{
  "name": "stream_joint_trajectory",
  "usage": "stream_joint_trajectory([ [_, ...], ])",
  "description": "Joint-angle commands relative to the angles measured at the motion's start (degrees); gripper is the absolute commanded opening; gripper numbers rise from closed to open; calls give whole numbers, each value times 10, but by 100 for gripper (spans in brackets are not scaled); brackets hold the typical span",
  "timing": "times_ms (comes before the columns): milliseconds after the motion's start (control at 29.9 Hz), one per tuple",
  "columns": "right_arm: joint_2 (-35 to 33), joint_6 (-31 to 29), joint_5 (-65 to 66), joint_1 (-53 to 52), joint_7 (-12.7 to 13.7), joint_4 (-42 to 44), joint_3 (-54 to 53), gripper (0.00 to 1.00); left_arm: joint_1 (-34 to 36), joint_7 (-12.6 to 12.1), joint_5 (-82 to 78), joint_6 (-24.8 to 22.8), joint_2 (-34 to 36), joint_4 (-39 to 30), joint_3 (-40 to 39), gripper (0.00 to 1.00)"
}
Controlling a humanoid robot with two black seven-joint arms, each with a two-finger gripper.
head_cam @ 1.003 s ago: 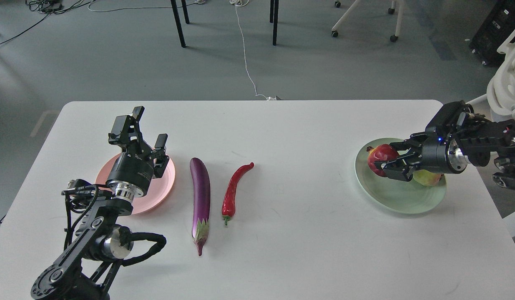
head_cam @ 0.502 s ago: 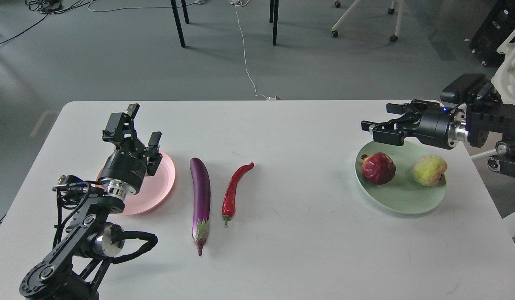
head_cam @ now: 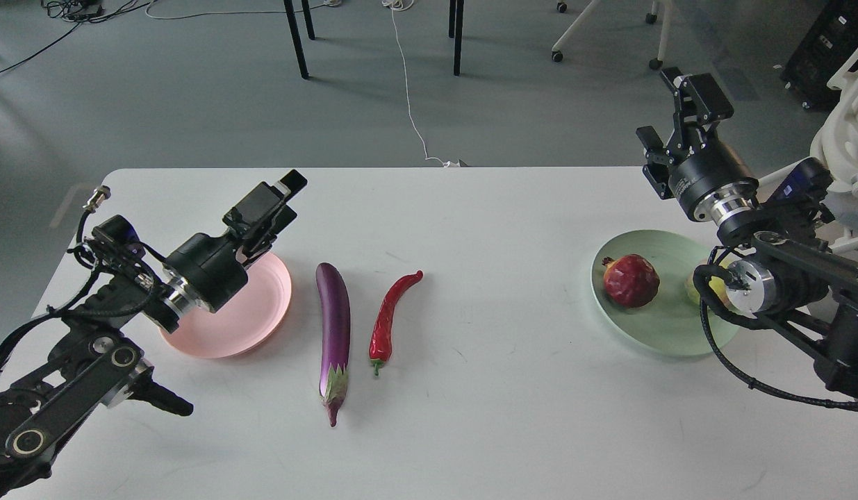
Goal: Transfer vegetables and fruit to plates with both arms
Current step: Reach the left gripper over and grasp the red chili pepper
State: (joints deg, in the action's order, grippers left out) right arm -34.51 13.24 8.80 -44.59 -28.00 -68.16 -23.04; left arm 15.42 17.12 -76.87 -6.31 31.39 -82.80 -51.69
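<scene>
The purple eggplant (head_cam: 333, 326) and the red chili pepper (head_cam: 387, 318) lie side by side on the white table (head_cam: 498, 417), just right of the empty salmon pink plate (head_cam: 241, 326). The pomegranate (head_cam: 631, 280) sits on the mint green plate (head_cam: 651, 333) at the right. The yellow-green fruit (head_cam: 695, 286) is on the same plate, mostly hidden behind my right arm. My left gripper (head_cam: 279, 205) is open and empty above the pink plate's far edge, pointing right. My right gripper (head_cam: 663, 105) is open and empty, raised high above the green plate, pointing toward the table's far side.
The table's far edge runs behind both grippers. Beyond it are grey floor, dark table legs (head_cam: 297, 38), a white cable (head_cam: 409, 90) and chair bases (head_cam: 609, 35). White equipment (head_cam: 849, 132) stands at the far right.
My right gripper let go of the pomegranate on the green plate, then rose and turned toward the table's far side. My left gripper swung from pointing toward the far side to pointing right over the pink plate.
</scene>
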Motion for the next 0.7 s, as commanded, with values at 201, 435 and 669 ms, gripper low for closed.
stream_joint_trajectory([
  [201,-2,-5,-19,20,0,1,-14,97,205,-1,-289,-110,44,62,163,99],
  [435,-26,-47,-31,29,0,2,-22,97,347,3,-360,-114,-15,127,328,99],
  [669,-34,-77,-70,41,0,8,-42,98,397,8,-405,-118,-134,249,417,97],
])
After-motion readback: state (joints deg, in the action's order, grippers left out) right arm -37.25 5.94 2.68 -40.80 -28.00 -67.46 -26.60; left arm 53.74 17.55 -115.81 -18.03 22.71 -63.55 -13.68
